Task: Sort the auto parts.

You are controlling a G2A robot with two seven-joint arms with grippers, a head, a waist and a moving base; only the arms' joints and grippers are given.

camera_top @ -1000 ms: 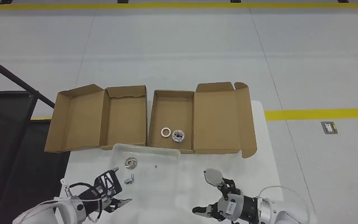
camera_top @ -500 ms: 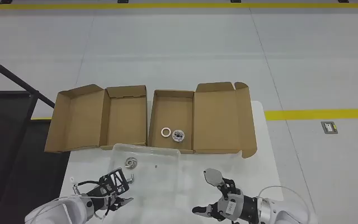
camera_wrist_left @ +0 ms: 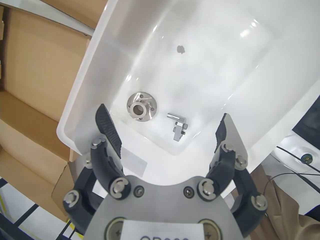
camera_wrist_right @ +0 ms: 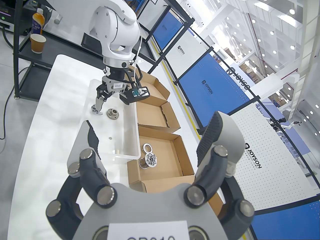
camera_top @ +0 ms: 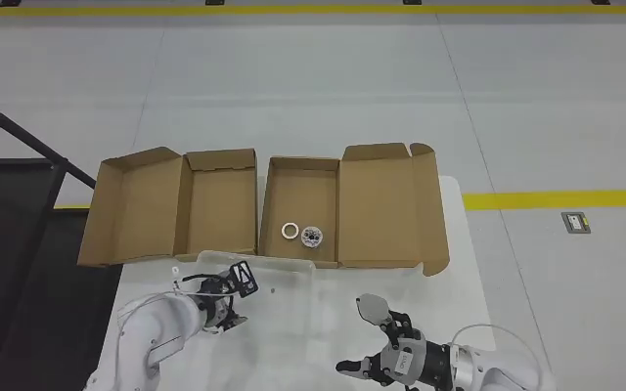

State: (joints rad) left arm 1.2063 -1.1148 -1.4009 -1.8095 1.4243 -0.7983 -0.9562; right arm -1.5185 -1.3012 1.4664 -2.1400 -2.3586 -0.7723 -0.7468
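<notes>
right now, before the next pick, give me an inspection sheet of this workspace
Surface: white table, no spill seen.
Job's things: flanged disc and small bracket lie apart in the clear tray; ring and round part in the right cardboard box; left cardboard box open.
Clutter: small dark speck on the tray floor.
Pincers: left pincer open over the tray's parts; right pincer open, holding nothing.
Cables: thin cable along the left wrist; black cable on the floor.
Surroundings: bottle and paper cup on a side shelf.
</notes>
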